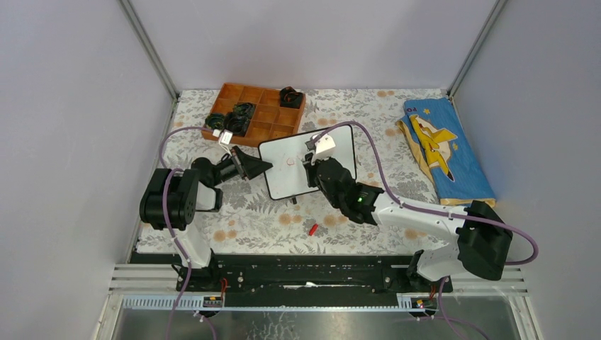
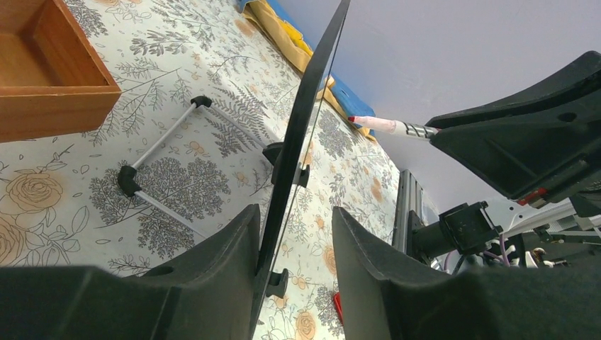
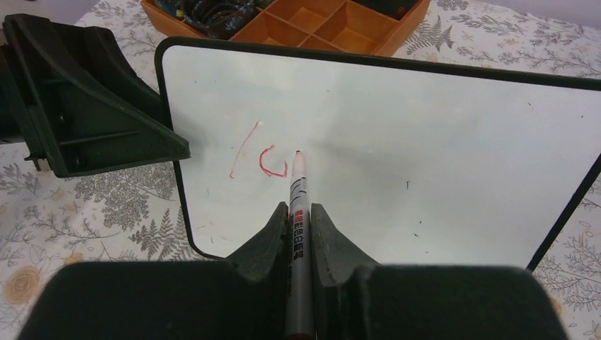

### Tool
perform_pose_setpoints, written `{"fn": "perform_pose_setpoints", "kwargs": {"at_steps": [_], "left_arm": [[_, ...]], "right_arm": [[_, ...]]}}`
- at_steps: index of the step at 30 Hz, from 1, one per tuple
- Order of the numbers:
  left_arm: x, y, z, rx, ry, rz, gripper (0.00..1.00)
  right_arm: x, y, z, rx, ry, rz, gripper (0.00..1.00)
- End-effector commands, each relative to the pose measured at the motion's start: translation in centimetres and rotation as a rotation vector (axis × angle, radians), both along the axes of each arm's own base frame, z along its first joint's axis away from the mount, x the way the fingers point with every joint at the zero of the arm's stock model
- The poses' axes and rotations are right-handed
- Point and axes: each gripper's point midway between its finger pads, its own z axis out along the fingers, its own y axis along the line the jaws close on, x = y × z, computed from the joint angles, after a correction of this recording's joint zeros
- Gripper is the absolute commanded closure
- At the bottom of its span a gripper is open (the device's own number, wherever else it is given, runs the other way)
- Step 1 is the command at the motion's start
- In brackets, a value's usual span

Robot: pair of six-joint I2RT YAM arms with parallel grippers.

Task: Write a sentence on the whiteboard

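Right gripper (image 3: 299, 210) clamped on marker (image 3: 298, 185), tip at whiteboard (image 3: 439, 134) just right of the sentence (image 3: 264, 161), only 2 red strokes. Left gripper (image 2: 294, 212) jaws apart, straddling the board's left edge. Board stands tilted on floral table (image 1: 248, 212), near orange tray (image 1: 273, 120).
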Motion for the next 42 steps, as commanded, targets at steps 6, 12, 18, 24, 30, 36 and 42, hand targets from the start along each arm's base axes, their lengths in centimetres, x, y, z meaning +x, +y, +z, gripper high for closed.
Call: {"fn": "perform_pose_setpoints", "kwargs": {"at_steps": [6, 12, 18, 24, 30, 36, 42], "left_arm": [[-0.2, -0.2, 0.2, 0.019, -0.039, -0.009, 0.54], [-0.2, -0.2, 0.1, 0.019, -0.037, -0.008, 0.55], [-0.2, -0.2, 0.3, 0.018, -0.041, -0.010, 0.58], [-0.1, -0.2, 0.3, 0.015, -0.041, -0.011, 0.67], [-0.2, -0.3, 0.3, 0.014, -0.041, -0.013, 0.69], [-0.2, -0.3, 0.3, 0.014, -0.041, -0.013, 0.70], [-0.1, -0.2, 0.3, 0.013, -0.039, -0.012, 0.69]], "right_arm": [[1.5, 0.7, 1.6, 0.059, -0.052, -0.005, 1.00], [1.8, 1.4, 1.0, 0.046, -0.039, 0.008, 1.00], [2.0, 1.2, -0.3, 0.028, -0.016, -0.005, 1.00], [1.9, 0.6, -1.6, 0.004, 0.006, -0.019, 1.00], [1.5, 0.1, -3.0, -0.018, 0.034, -0.016, 1.00], [0.9, -0.7, -4.2, -0.037, 0.056, -0.023, 1.00], [0.9, -1.7, -4.6, -0.050, 0.057, -0.057, 1.00]]}}
